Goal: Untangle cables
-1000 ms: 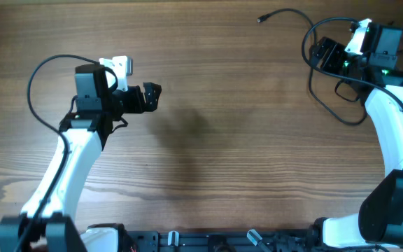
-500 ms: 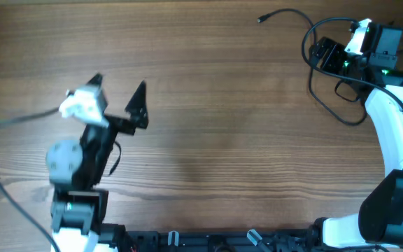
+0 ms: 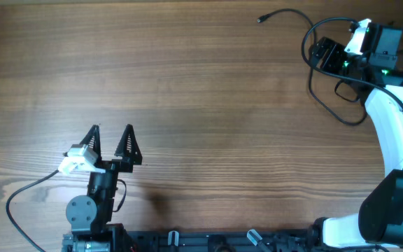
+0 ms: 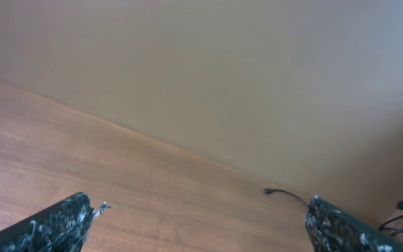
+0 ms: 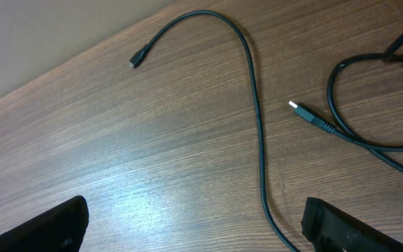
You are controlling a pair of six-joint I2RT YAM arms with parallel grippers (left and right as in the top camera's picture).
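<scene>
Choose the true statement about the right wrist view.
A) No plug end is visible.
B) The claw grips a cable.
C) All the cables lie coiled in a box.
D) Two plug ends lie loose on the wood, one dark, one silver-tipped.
D: the cables end in a dark plug and a silver-tipped plug, both lying on the table, clear of the open right claw.

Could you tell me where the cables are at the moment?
In the overhead view, the cables lie in the table's far right corner, looped beside the right gripper, with one plug end trailing to its left.
</scene>
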